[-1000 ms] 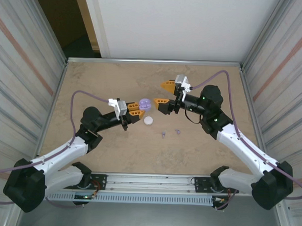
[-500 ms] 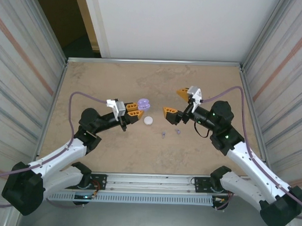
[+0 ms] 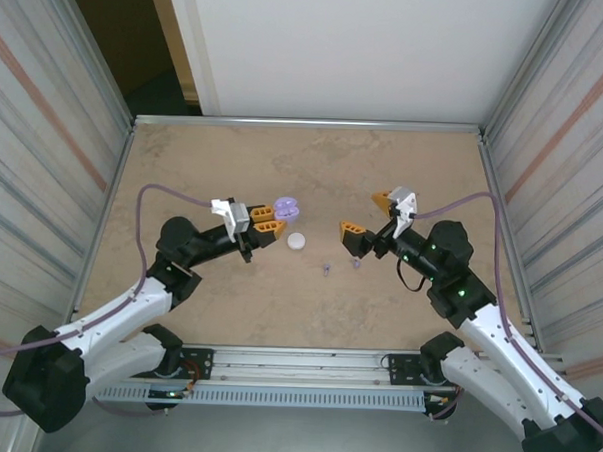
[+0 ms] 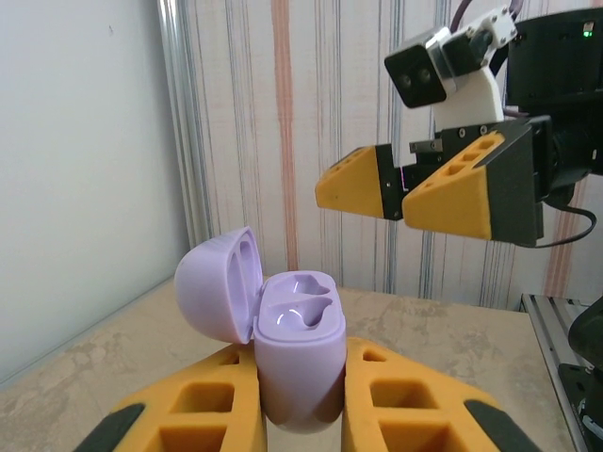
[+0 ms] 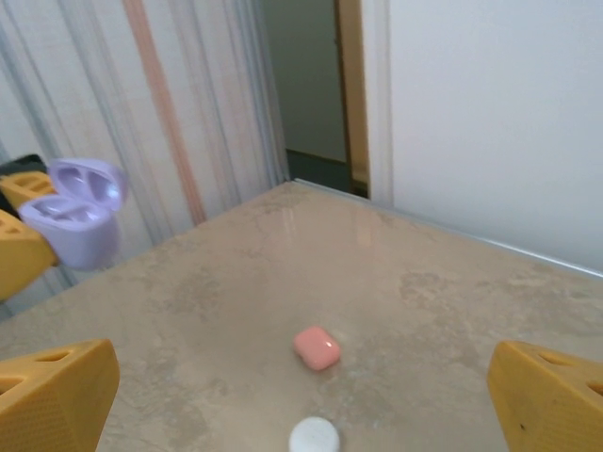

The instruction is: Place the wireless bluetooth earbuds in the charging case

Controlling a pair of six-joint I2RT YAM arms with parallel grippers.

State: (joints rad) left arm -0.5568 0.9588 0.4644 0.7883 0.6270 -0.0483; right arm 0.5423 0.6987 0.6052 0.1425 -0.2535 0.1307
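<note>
My left gripper (image 3: pixel 271 223) is shut on an open purple charging case (image 3: pixel 287 207), held upright above the table. In the left wrist view the charging case (image 4: pixel 300 350) stands between my yellow fingers (image 4: pixel 415 400), its lid swung left and both wells empty. Two tiny purple earbuds (image 3: pixel 326 269) (image 3: pixel 355 260) lie on the table right of centre. My right gripper (image 3: pixel 368 216) hangs open high above the table, nothing between its fingers. In the right wrist view the gripper (image 5: pixel 301 381) is spread wide, and the purple case (image 5: pixel 75 218) shows at the far left.
A round white case (image 3: pixel 297 241) lies shut on the table below the purple one. A coral-pink case (image 5: pixel 317 348) lies shut just beyond the white case (image 5: pixel 314 436). Striped curtains (image 3: pixel 54 155) enclose the table on both sides.
My right arm drew back to the right and nearer, away from the purple case, and its jaws spread wider. The left gripper kept the case almost still.
</note>
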